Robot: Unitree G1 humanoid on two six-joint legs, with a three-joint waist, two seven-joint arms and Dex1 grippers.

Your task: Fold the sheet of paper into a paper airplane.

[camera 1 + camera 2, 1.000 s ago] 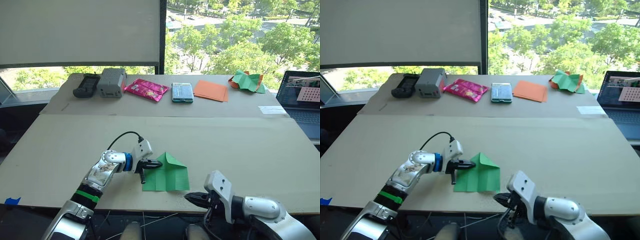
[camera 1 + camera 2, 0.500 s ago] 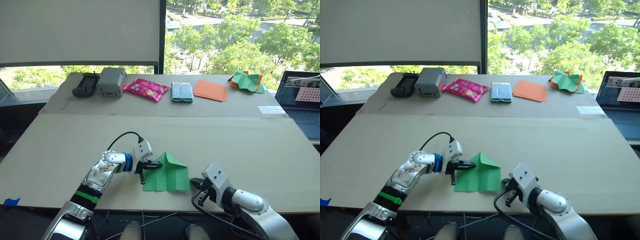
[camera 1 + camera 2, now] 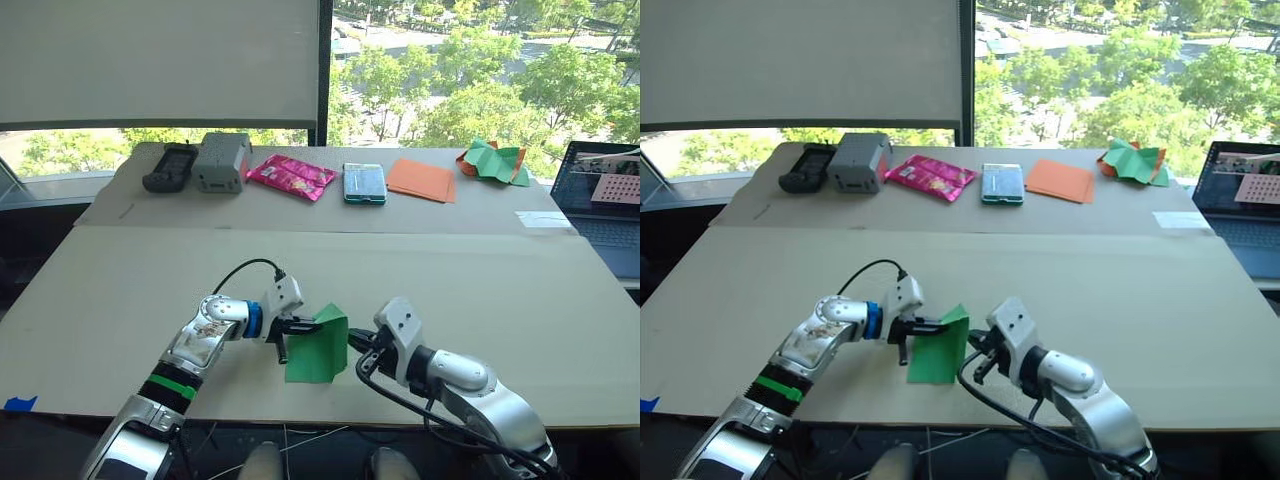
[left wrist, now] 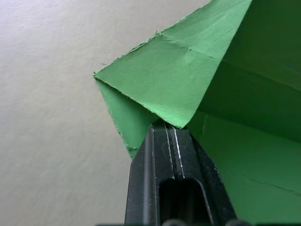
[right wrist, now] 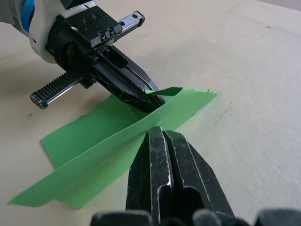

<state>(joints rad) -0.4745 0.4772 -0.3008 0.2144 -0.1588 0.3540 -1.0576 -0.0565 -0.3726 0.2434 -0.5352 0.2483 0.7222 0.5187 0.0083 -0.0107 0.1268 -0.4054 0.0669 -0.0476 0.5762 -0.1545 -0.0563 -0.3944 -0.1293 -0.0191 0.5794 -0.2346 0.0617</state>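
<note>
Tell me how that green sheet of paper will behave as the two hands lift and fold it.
The green sheet of paper is probably floppy: its right side stands up in a curve where the right hand pushes against it. It likely holds folds well, given the sharp creases beside the left hand. It looks thin and ragged-edged, so hard pulling between both hands might tear it.

Wide bare surface (image 3: 520,300) lies open across the frame's middle and right; at lower centre the left tool (image 3: 318,326) and right tool (image 3: 352,338) crowd the sheet of paper (image 3: 318,352). Along the upper edge a battery pack (image 3: 222,162), pink packet (image 3: 292,177) and orange sheets (image 3: 422,180) block passage.
</note>
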